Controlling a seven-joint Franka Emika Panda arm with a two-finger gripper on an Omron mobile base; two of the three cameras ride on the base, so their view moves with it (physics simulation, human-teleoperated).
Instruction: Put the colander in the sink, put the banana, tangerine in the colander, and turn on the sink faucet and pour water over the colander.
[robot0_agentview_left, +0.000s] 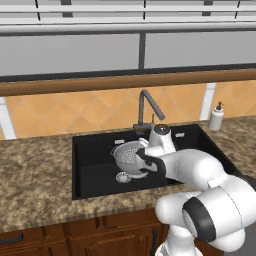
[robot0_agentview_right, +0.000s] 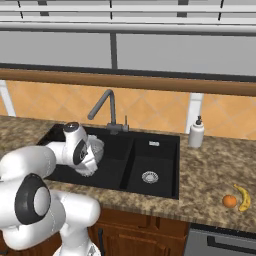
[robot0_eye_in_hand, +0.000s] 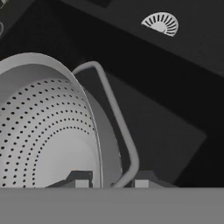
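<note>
Colander (robot0_agentview_left: 129, 155) is in the big left basin of the sink (robot0_agentview_left: 95, 175), tipped on its side with the open bowl facing left, close to the round silver drain (robot0_agentview_left: 123, 177) near the basin's front edge. In the hand view the gripper (robot0_eye_in_hand: 111, 183) has its fingers narrow, one tip inside the colander's rim and one outside by the side handle: clamped on the rim (pierced wall fills the left of that view). Arm (robot0_agentview_left: 200, 175) reaches in over the sink's front edge. Sink faucet (robot0_agentview_left: 148, 107) stands at the sink's back edge, neck bent over toward the right. Smaller right basin has its own drain (robot0_agentview_right: 149, 176). White soap dispenser (robot0_agentview_right: 196, 133) sits on the counter (robot0_agentview_right: 215, 175) just off the sink's back right corner. Tangerine (robot0_agentview_right: 229, 201) and banana (robot0_agentview_right: 244, 197) lie touching near the counter's front edge, well right of the sink. No readable labels or writing on anything.
</note>
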